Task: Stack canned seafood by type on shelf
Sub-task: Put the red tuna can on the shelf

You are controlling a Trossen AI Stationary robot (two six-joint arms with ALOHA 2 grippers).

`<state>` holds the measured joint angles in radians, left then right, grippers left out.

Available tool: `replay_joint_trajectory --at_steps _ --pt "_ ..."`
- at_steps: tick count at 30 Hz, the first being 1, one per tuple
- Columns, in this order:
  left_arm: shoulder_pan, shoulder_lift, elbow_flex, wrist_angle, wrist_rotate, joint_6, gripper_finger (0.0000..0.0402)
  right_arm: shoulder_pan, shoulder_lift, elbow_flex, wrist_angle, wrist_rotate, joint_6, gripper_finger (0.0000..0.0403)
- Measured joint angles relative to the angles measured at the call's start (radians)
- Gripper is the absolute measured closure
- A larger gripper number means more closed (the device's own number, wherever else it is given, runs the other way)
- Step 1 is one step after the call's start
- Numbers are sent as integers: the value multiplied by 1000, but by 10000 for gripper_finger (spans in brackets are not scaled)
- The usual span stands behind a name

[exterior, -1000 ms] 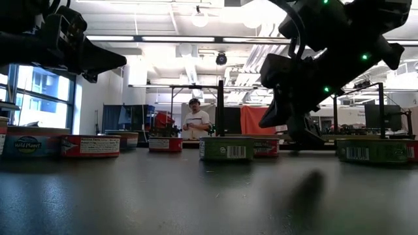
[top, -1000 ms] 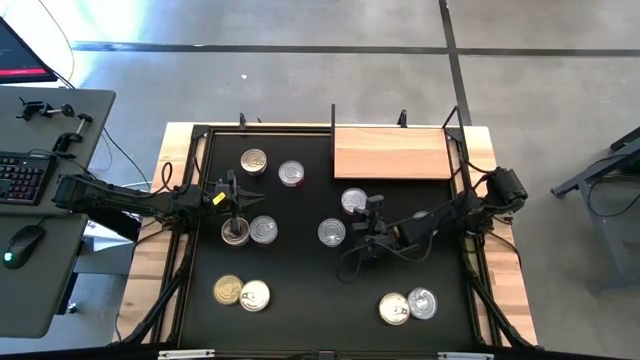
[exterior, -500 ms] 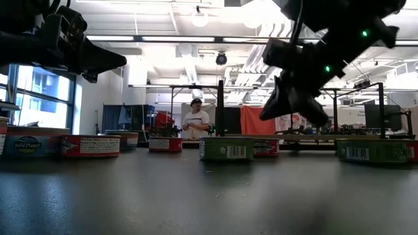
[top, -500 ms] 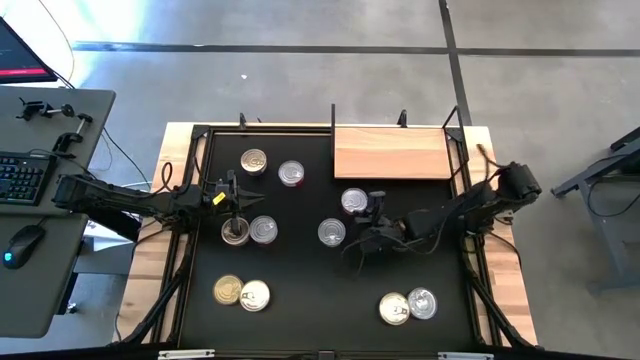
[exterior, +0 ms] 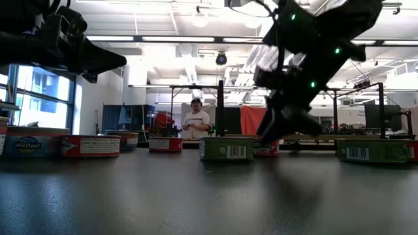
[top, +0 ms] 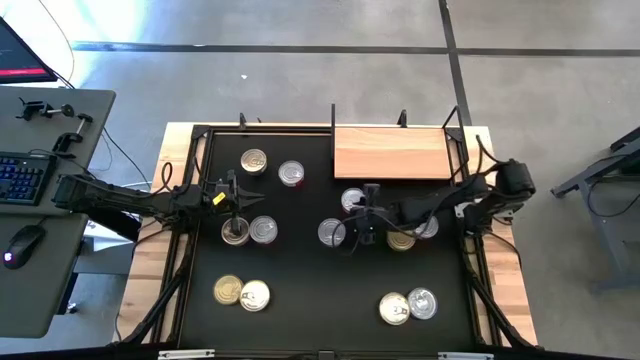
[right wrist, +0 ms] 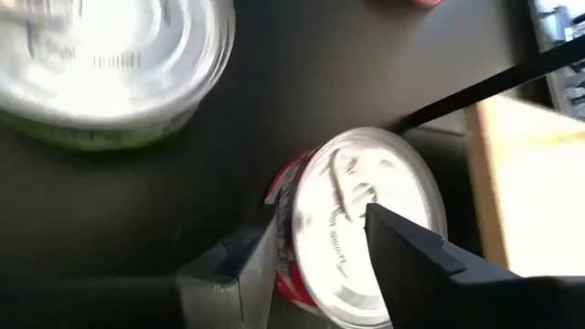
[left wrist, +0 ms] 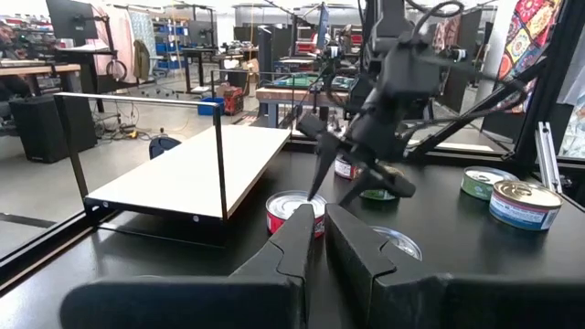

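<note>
The shelf [top: 390, 152] is a light wood board with thin black posts, at the far side of the black mat. Several cans of seafood stand scattered on the mat. My right gripper [top: 360, 218] hangs open, slanting down over a silver-lidded, red-sided can [top: 350, 200] just in front of the shelf's left corner. In the right wrist view one finger [right wrist: 251, 260] stands beside the can's red wall [right wrist: 285, 247] and the other finger [right wrist: 402, 242] over its lid [right wrist: 343, 187]. My left gripper [top: 236, 200] waits level at the left, shut on nothing. My right gripper straddles the red-sided can from above, slanting in from the table's right. Whether either finger touches the can, I cannot tell. The can stands flat on the mat.
A green-sided can [right wrist: 101, 64] stands just beside the red-sided one. Two cans [top: 412, 234] lie under my right arm, pairs stand at the near left [top: 241, 293] and near right [top: 407, 306], and several more are near my left gripper. A person [exterior: 196, 121] stands far behind the table.
My right gripper has swung toward the far edge and the table's left, turning as it went, and has come over the red-sided can. Its fingers have stayed open. The arm's move has uncovered two cans at the right. No can has moved.
</note>
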<state>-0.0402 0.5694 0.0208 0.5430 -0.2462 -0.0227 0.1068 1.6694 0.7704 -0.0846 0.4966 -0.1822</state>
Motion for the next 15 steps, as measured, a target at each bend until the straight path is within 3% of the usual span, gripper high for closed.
replay_joint_trajectory --at_steps 4,10,15 --pt "0 0 0 -1 0 0 381 -9 56 4 14 28 -39 295" --pt "0 0 0 -2 0 0 381 15 158 11 39 169 -81 386" --pt "0 0 0 -1 0 0 381 62 190 13 34 284 -49 392"
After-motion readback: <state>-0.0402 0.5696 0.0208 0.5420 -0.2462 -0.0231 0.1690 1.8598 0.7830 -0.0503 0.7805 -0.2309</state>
